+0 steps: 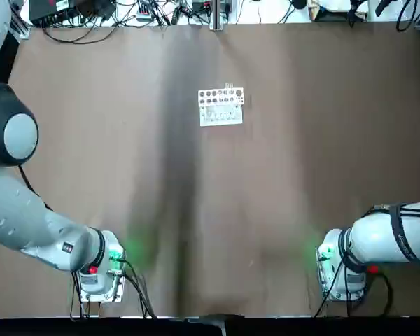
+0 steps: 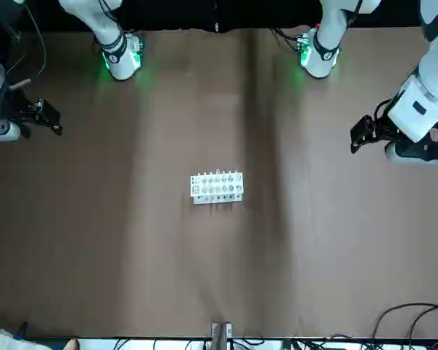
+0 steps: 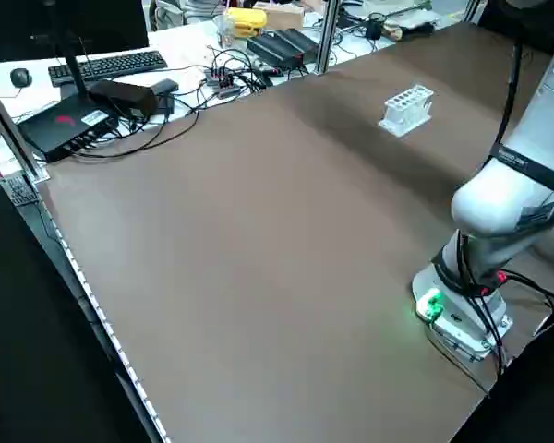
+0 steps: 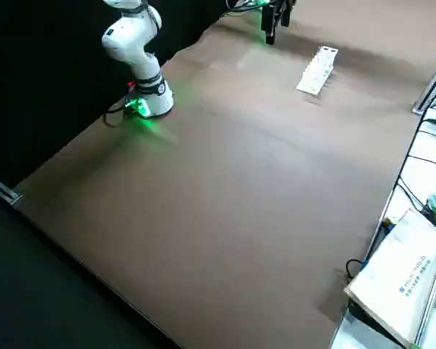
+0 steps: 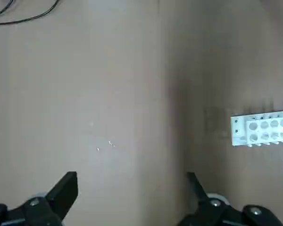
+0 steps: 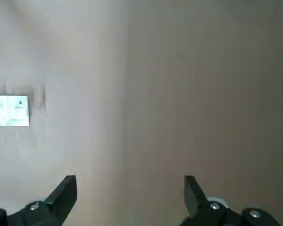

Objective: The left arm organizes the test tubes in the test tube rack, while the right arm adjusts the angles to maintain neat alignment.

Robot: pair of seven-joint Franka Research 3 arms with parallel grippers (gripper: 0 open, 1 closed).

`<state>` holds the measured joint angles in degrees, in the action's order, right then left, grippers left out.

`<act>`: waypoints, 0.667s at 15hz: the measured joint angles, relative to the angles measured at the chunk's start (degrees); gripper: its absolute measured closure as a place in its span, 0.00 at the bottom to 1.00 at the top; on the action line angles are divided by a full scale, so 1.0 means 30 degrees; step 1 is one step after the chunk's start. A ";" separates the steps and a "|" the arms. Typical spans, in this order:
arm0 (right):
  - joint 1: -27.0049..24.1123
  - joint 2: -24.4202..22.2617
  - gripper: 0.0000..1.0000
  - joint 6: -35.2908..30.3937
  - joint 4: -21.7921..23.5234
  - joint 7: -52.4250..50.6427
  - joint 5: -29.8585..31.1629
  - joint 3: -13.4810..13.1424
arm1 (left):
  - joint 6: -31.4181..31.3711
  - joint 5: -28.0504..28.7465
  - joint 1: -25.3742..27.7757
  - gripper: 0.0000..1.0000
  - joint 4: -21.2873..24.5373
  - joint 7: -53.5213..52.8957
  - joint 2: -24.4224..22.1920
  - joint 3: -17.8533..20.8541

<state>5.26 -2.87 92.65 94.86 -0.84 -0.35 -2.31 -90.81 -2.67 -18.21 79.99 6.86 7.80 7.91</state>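
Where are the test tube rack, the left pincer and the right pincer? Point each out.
test tube rack [image 1: 220, 106]: top view, on its holed upper face.
left pincer [image 5: 132, 188]: left wrist view, midway between its open fingertips.
right pincer [image 6: 130, 190]: right wrist view, midway between its open fingertips.

The left arm [image 1: 28, 224] rises from its base [image 1: 101, 276] at the near left corner of the table, where a green light glows and a red button shows, then bends outward past the table's left edge, its big grey elbow joint [image 1: 10, 133] high above that side. Its gripper [image 5: 132, 188] hangs over bare tabletop with the two black fingers [image 5: 66, 188] spread wide apart, nothing between them. The right arm [image 1: 392, 234] stands on its own green-lit base [image 1: 336, 262] at the near right corner and leans out over the right edge. Its gripper [image 6: 129, 190] likewise hovers above the table, fingers [image 6: 66, 190] parted and empty.
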 joint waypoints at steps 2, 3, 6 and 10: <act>-0.0013 -0.0012 0.00 0.0019 0.0021 -0.0003 -0.0009 -0.0022 | 0.0000 0.0000 0.0001 0.00 0.0008 0.0009 0.0000 -0.0001; -0.0056 -0.0043 0.00 0.0007 0.0023 -0.0003 -0.0009 -0.0068 | 0.0001 0.0000 0.0002 0.00 0.0019 0.0013 0.0001 0.0000; -0.0125 -0.0219 0.00 -0.0215 0.0029 -0.0025 -0.0015 -0.0201 | 0.0003 0.0000 -0.0101 0.00 0.0080 0.0101 0.0009 -0.0006; 0.0002 -0.0349 0.00 -0.0738 0.0077 -0.0128 -0.0172 0.0058 | -0.0029 -0.0100 -0.1045 0.00 0.1293 0.2840 0.0188 -0.0152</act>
<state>5.27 -3.92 90.44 95.09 -1.22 -0.87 -2.14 -90.89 -2.97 -21.34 83.86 15.38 8.37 7.46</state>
